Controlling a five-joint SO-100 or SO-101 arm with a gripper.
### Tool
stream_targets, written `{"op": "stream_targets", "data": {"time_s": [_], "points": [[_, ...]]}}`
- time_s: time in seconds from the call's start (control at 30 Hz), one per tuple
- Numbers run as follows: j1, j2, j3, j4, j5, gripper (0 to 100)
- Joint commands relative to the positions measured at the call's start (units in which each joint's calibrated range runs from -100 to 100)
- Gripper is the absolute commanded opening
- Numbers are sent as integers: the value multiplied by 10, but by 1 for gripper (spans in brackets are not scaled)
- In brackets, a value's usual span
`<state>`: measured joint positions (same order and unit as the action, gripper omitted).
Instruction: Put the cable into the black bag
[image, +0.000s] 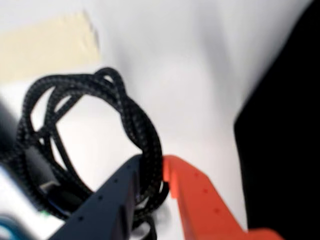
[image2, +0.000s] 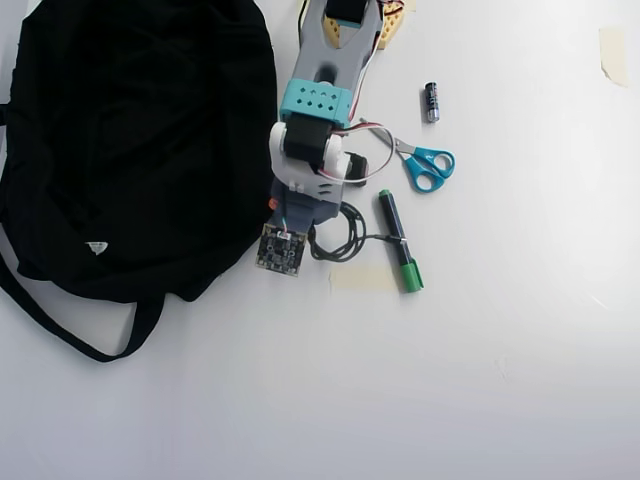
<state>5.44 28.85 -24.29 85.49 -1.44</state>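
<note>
While the black bag (image2: 130, 140) fills the overhead view's left, our gripper (image: 162, 172) beside it pinches the cable (image: 90, 130), whose coil hangs above the white table (image2: 480, 380) near a green marker (image2: 400, 255).

The cable (image: 135, 125) has a woven, braided black jacket, rough and matt. The gripper (image: 162, 175) fingers are smooth plastic, one dark, one orange (image: 200, 200), dotted with small holes. The bag (image2: 130, 140) at upper left is soft matt black cloth. The table (image2: 500, 380) is smooth and white.
</note>
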Motion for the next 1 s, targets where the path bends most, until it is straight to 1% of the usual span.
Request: {"op": "stream_targets", "data": {"time_s": [0.0,0.13,0.33,0.63,0.97], "points": [[-7,-83,-28,42,13,2],[-7,-123,-28,94,22,2],[12,-183,-27,118,36,2],[124,-203,-27,119,36,2],[227,-203,-44,101,36,2]]}}
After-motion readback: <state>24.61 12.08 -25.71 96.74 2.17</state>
